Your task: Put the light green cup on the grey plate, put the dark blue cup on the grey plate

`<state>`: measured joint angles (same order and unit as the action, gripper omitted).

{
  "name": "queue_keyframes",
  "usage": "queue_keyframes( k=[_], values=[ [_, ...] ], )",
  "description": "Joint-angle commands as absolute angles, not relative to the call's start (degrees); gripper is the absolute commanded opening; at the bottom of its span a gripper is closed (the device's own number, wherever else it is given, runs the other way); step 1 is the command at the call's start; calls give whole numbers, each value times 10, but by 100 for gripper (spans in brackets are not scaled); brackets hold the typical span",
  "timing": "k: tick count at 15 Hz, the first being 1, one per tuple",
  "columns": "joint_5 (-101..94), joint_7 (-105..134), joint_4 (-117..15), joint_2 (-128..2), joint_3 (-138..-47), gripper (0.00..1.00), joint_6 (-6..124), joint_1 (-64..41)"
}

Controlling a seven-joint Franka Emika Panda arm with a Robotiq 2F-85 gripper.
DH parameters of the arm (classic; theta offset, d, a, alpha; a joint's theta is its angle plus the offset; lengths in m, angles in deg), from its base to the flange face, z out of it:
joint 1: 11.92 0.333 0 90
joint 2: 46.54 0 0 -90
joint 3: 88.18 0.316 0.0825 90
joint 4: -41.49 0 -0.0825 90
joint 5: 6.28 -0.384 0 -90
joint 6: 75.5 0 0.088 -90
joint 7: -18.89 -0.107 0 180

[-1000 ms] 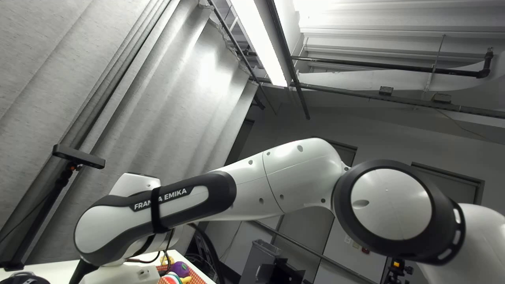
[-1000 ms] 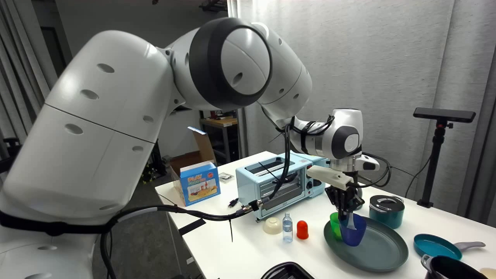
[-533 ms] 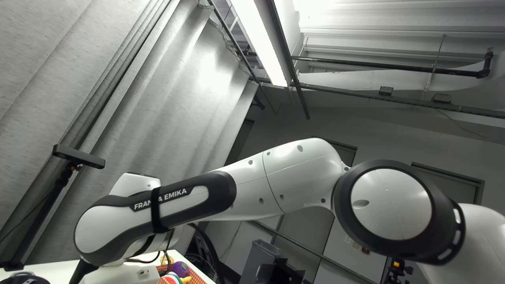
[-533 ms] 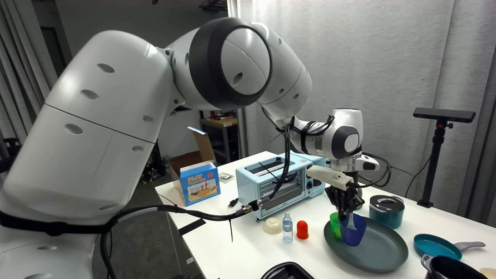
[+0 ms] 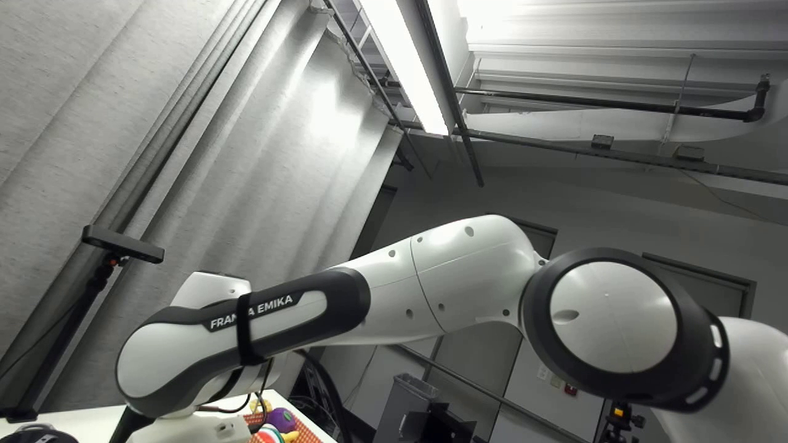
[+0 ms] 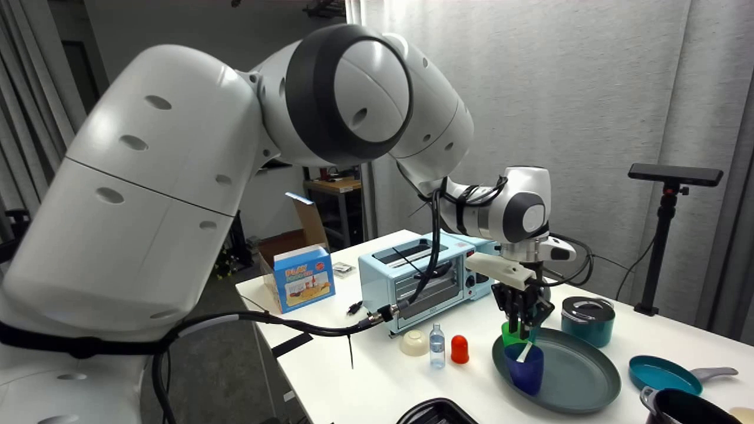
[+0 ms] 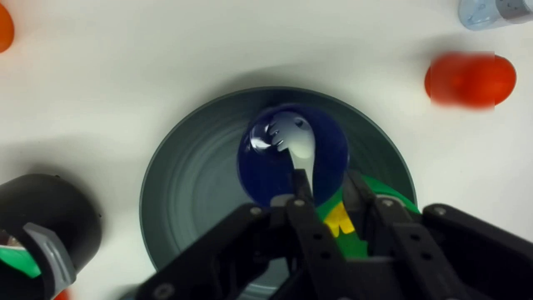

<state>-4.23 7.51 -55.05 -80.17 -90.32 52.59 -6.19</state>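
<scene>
Dark blue cup point(image 6: 526, 376): on grey plate point(image 6: 580, 371) | green cup point(image 6: 512, 339): beside it | gripper point(image 7: 328, 178): parted by a narrow gap

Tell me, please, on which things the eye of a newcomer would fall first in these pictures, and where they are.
Probably on the white robot arm, which spans much of both exterior views. Next, in the wrist view, on the dark blue cup on the grey plate, with a pale fork-like utensil inside. Close to it on the plate is the light green cup, partly hidden by the tool.
</scene>
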Motion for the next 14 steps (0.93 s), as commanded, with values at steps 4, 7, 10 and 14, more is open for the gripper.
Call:
queue_keyframes(
  k=[4, 7, 10, 14],
  values=[
    [-40, 74, -569, -780, -900, 56, 524, -66],
    [-40, 74, -569, -784, -900, 75, 525, -66],
    [-40, 74, -569, -785, -900, 75, 525, -66],
    [-39, 75, -571, -784, -899, 95, 527, -65]
  ],
)
